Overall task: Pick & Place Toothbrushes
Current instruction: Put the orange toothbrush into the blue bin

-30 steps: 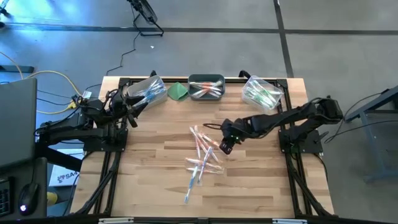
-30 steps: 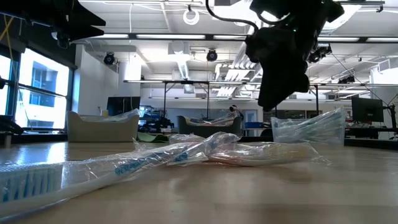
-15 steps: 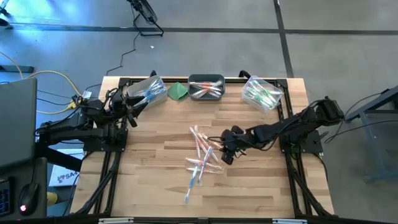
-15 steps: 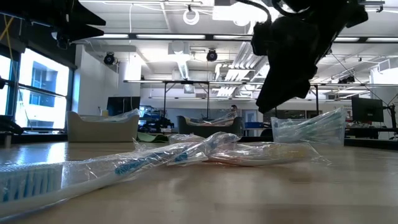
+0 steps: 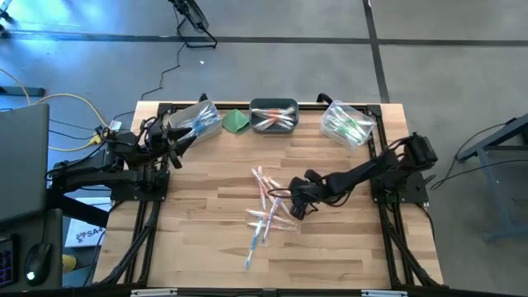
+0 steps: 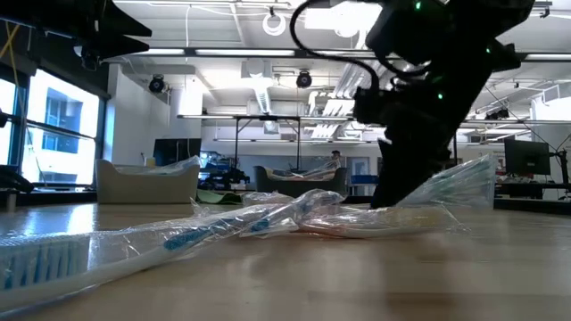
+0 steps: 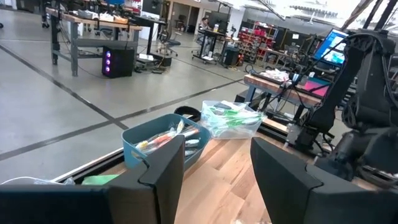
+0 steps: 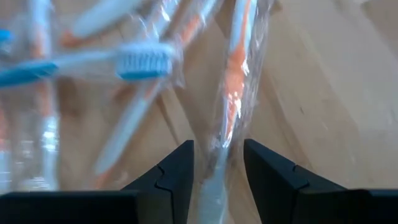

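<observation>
**High view: right gripper straddling an orange brush at the pile's edge**

High view is showing the right gripper [image 5: 299,204] lying low over the near-right edge of the loose brushes [image 5: 268,210] scattered mid-table. Three bins are sitting along the far edge: left bin [image 5: 195,120], middle bin [image 5: 274,116], right bin [image 5: 347,122], each already holding brushes, with a green cloth [image 5: 238,120] between the left two.

Right wrist view: the jaws are standing apart, one finger [image 8: 171,174] on each side of an orange brush [image 8: 231,93] in clear wrap, nothing pinched yet. A blue-bristled brush [image 8: 93,65] is lying crosswise just beyond.

The left gripper [image 5: 175,148] is waiting near the left bin, jaws wide and holding nothing.

Handling, as a judgement: the brushes are looking light and stiff, but the crinkly wrap is likely slippery and could drag neighbours along. Taking the handle mid-length, square across it, seems safest; gripping wrap alone risks a slip.
</observation>
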`<action>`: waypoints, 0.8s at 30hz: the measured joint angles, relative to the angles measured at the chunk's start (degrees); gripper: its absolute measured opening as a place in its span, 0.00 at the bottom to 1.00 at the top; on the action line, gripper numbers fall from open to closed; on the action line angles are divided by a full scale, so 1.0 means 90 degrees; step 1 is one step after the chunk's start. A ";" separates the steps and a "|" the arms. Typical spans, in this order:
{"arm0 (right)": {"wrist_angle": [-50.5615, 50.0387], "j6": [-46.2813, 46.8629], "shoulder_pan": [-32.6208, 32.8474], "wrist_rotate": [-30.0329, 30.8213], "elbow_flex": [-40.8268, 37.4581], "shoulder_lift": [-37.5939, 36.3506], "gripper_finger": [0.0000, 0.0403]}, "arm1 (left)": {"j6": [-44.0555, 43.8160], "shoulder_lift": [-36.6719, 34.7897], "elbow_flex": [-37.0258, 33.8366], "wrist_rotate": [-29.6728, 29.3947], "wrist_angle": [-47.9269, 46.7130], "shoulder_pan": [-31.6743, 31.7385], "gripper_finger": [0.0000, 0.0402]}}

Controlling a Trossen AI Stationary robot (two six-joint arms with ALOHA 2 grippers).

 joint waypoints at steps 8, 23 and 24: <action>0.0036 0.0110 0.0001 0.0107 0.0015 0.0300 0.33 | 0.0000 0.0000 0.0000 0.0000 -0.0137 0.0000 0.45; 0.0053 -0.0036 -0.0007 0.0084 0.0015 0.0317 0.16 | -0.0001 0.0000 0.0000 0.0000 -0.0469 0.0000 0.45; 0.0055 -0.0036 -0.0007 0.0084 0.0015 0.0319 0.14 | -0.0002 0.0000 0.0000 0.0000 -0.0469 0.0000 0.45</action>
